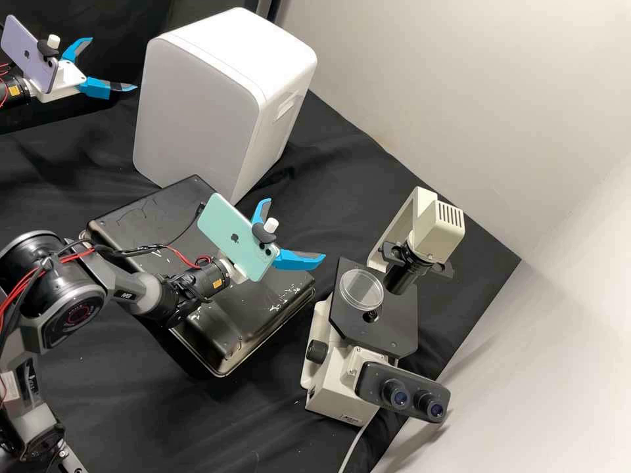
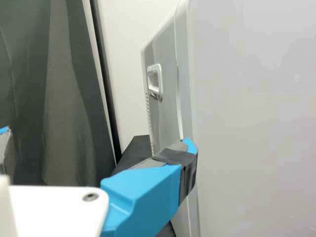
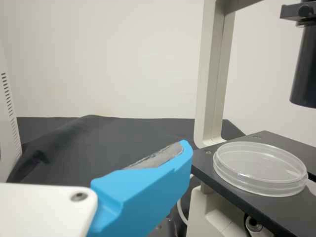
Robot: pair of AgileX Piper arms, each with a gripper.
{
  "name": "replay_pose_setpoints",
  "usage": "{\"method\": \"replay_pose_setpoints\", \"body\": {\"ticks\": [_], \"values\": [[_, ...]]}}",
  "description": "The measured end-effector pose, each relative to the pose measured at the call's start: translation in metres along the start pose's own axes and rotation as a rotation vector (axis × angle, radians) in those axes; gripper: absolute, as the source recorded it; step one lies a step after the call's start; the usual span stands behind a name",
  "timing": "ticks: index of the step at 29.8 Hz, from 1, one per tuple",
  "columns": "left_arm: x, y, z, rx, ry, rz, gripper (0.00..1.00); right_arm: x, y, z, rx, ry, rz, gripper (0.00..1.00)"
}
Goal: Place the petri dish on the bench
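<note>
Eyes on the right end effector [image 1: 295, 230], white-bodied with two bright blue fingers. Those fingers stand wide apart and hold nothing, and it hovers above a flat black slab of a device with a scuffed top [image 1: 151, 220].

Off at its 4 o'clock in the high view, apart from the fingers and untouched, is the round clear plastic petri dish [image 1: 361, 289]. It lies flat on the black stage [image 1: 394, 325] of a cream-coloured microscope [image 1: 338, 381], so it is not yet on the desk. In the right wrist view the dish [image 3: 260, 168] sits just beyond the blue fingertip, with the dark lens barrel [image 3: 303, 64] hanging above it.

Up in the 10 o'clock corner of the high view, the left end effector [image 1: 112, 62] has its fingers spread too and is empty. It is parked near a tall rounded white plastic box [image 1: 217, 98].

By the look of it, this is the approach step and no grasp has begun. The next move probably calls for travel toward 4 o'clock, then lining the open fingers up level with the dish's rim so they straddle it. A soft close seems wise, since thin plastic may slip or flex. Then the dish would need drawing clear of the lens barrel before going down onto the black cloth-covered desk [image 1: 342, 177].

The count: two arms, two end effectors, one petri dish, one microscope, one white box, one black slab.
</note>
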Motion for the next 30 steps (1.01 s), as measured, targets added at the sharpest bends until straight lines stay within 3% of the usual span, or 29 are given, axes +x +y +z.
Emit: {"method": "replay_pose_setpoints", "body": {"ticks": [12, 17, 19, 21, 25, 28, 30], "values": [[0.0, -0.0001, 0.001, 0.0, -0.002, 0.0, 1.0, 0.0, 0.0, 0.0, 0.0, 0.0, 0.0, 1.0], [-0.001, -0.0021, 0.012, -0.002, -0.042, -0.008, 1.0, 0.0, 0.0, 0.0, 0.0, 0.0, 0.0, 1.0], [-0.005, -0.0017, 0.021, 0.003, -0.078, -0.009, 1.0, 0.0, 0.0, 0.0, 0.0, 0.0, 0.0, 1.0], [-0.011, -0.0006, 0.03, 0.022, -0.131, -0.005, 1.0, 0.0, 0.0, 0.0, 0.0, 0.0, 0.0, 1.0], [-0.03, -0.0006, 0.043, 0.061, -0.267, 0.051, 1.0, 0.0, 0.0, 0.0, 0.0, 0.0, 0.0, 1.0], [-0.044, -0.0068, 0.047, 0.065, -0.347, 0.068, 1.0, 0.0, 0.0, 0.0, 0.0, 0.0, 0.0, 1.0], [-0.053, -0.009, 0.051, 0.067, -0.387, 0.057, 1.0, 0.0, 0.0, 0.0, 0.0, 0.0, 0.0, 1.0]]}}
